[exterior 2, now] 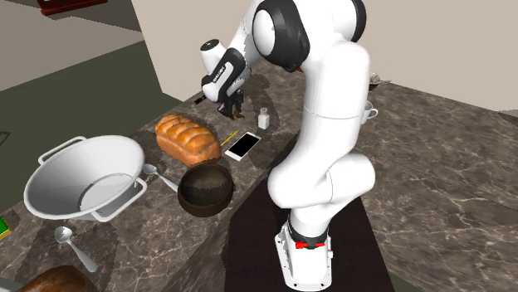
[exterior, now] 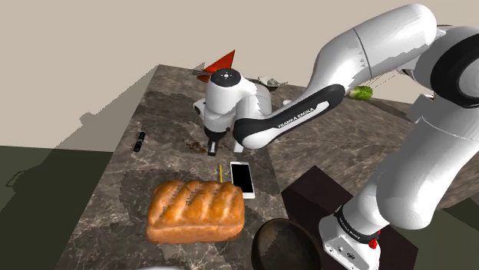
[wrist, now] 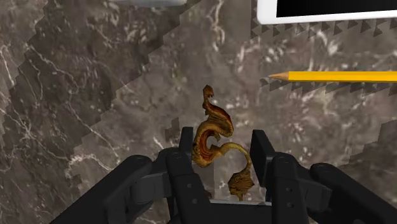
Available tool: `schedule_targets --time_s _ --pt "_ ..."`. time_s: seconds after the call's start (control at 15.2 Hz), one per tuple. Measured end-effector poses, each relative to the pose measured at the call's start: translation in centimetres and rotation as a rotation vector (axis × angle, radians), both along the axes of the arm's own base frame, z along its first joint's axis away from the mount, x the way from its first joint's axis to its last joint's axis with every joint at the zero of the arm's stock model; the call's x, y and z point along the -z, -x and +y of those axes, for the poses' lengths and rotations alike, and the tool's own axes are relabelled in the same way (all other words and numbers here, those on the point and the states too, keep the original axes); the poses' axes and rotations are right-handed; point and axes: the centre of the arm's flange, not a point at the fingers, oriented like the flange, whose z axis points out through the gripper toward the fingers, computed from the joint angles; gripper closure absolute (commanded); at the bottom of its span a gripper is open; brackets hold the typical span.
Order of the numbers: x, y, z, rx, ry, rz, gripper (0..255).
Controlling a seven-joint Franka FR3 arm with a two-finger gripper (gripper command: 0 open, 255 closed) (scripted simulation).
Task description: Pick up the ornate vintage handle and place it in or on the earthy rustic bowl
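Straddling the ornate handle (wrist: 211, 130), the gripper (wrist: 224, 137) holds its fingers (wrist: 262, 154) apart, one on each side, neither clamping. The handle lies flat mid-tabletop (wrist: 76, 95), long axis crossing the closing line. The dark bowl (exterior: 285, 244) sits at the stand-side edge.

White lettering "FRANKA EMIKA" runs along the dark band (exterior: 292, 116) on the white robot arm (exterior: 368, 46); nothing else is readable.

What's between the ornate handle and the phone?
A yellow pencil lies on the counter between the handle and the white-framed phone, clearest in the wrist view.
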Motion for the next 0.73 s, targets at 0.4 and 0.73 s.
schedule_targets --time_s 0.4,0.73 --pt "-3.2 0.0 0.0 0.000 0.000 0.000 255" --pt "-5.8 0.0 0.1 0.000 0.000 0.000 255"
